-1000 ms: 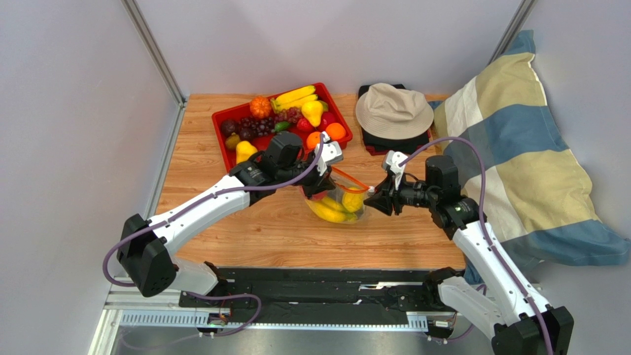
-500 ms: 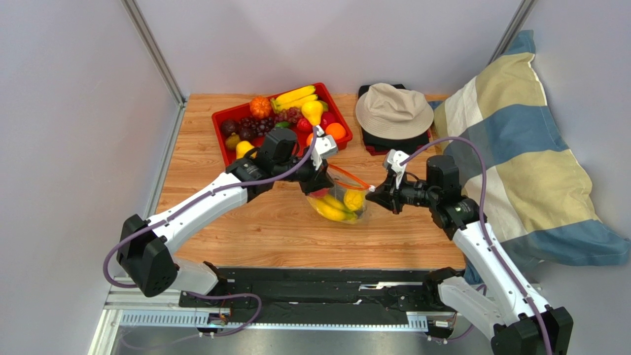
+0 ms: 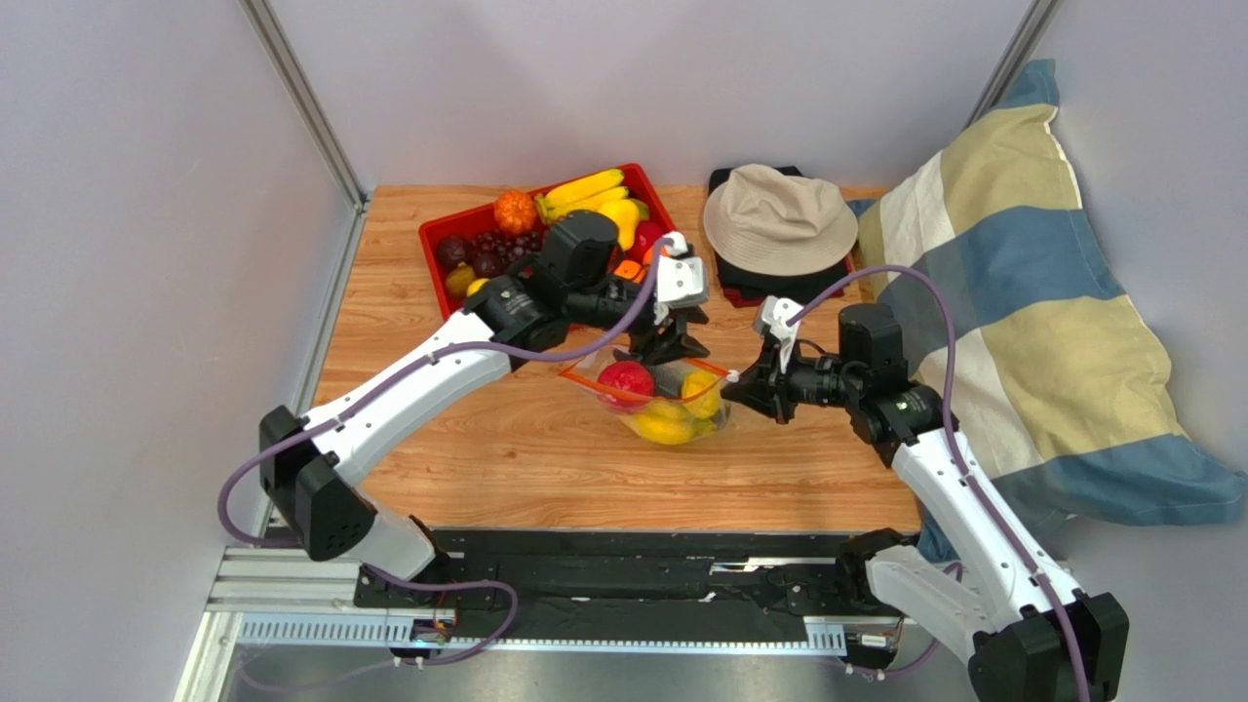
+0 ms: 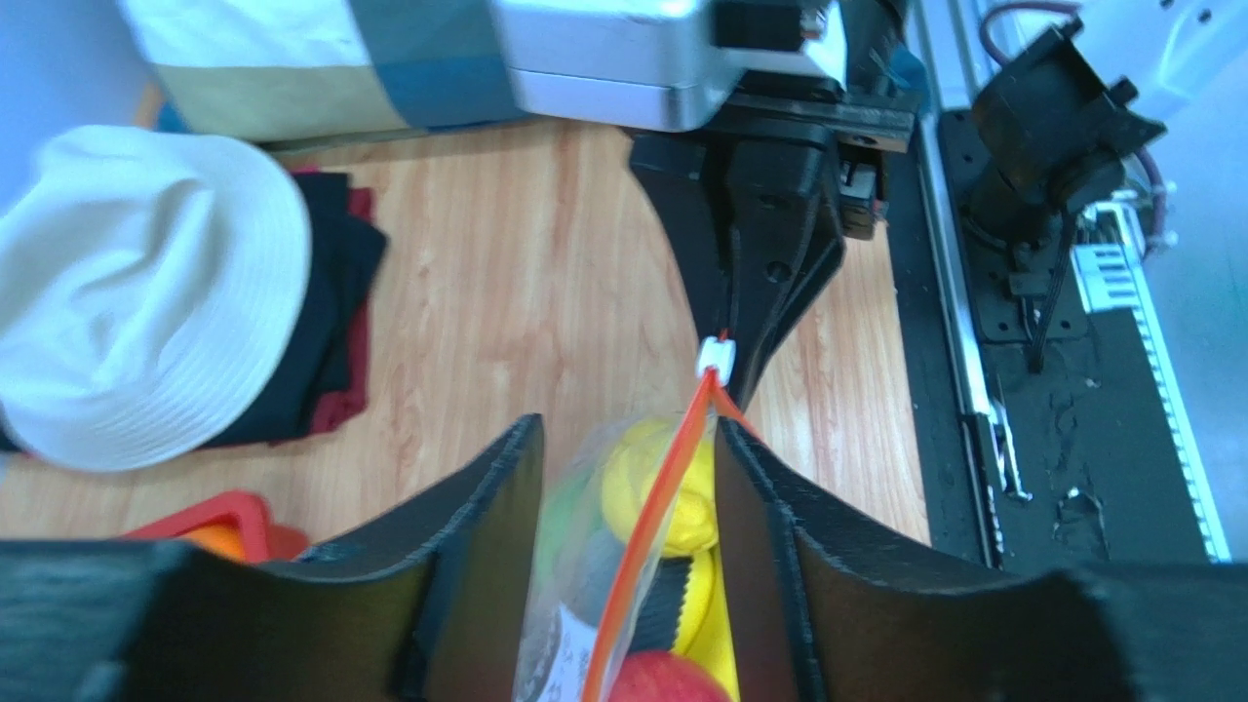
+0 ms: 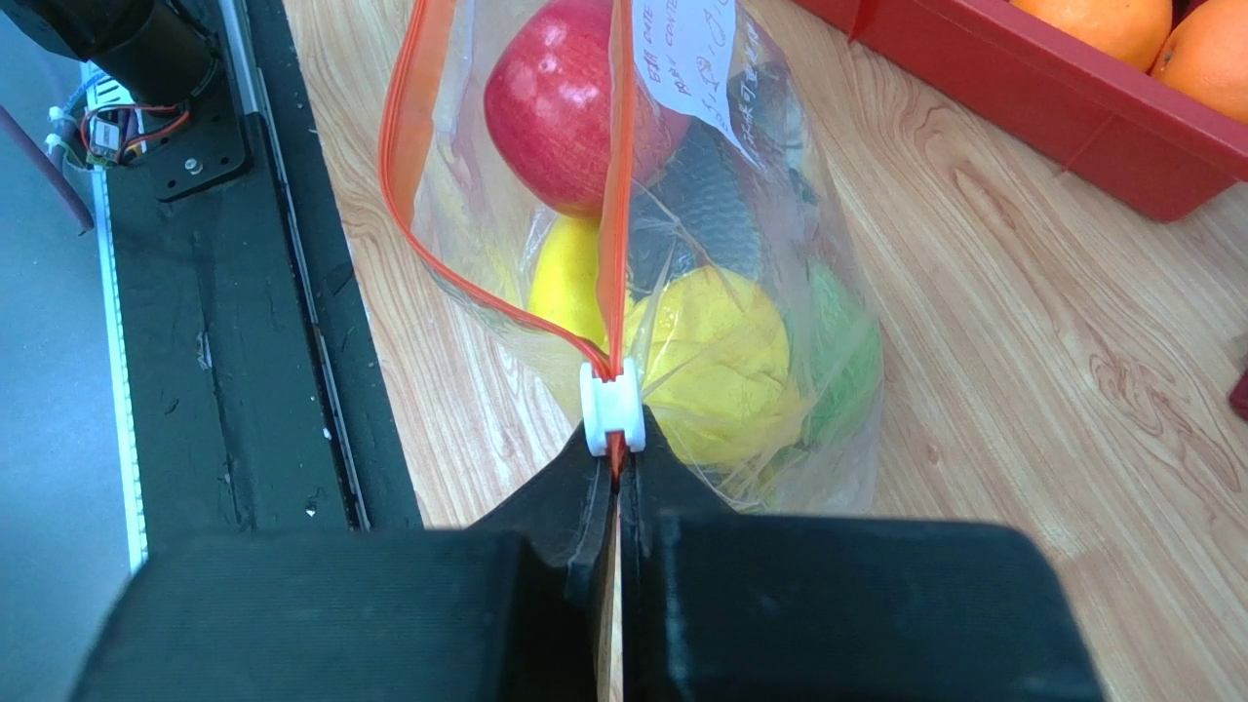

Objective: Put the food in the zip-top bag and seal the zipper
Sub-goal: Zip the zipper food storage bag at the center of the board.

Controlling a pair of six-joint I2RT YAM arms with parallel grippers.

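Note:
The zip-top bag (image 3: 662,407) lies mid-table with food inside: a red apple (image 5: 564,95), a lemon (image 5: 718,359), a green ball (image 5: 842,351) and a grey fish (image 5: 721,190). Its orange-red zipper (image 5: 621,190) stands parted at the near side, and the white slider (image 5: 611,410) sits at one end. My right gripper (image 5: 615,471) is shut on the zipper strip just behind that slider. My left gripper (image 4: 627,439) hangs over the bag's mouth, open, with its fingers (image 4: 491,541) on either side of the zipper (image 4: 659,534). More food fills the red tray (image 3: 469,212).
A beige hat (image 3: 777,217) rests on dark folded cloth (image 4: 330,315) behind the bag. A striped pillow (image 3: 1026,322) leans at the right. The black rail (image 3: 630,563) runs along the near edge. Grey walls close off the left side and the back.
My left gripper has opened and swung right over the bag. The bag's mouth has spread toward the left, and a red apple now shows inside. The right gripper stays at the slider end.

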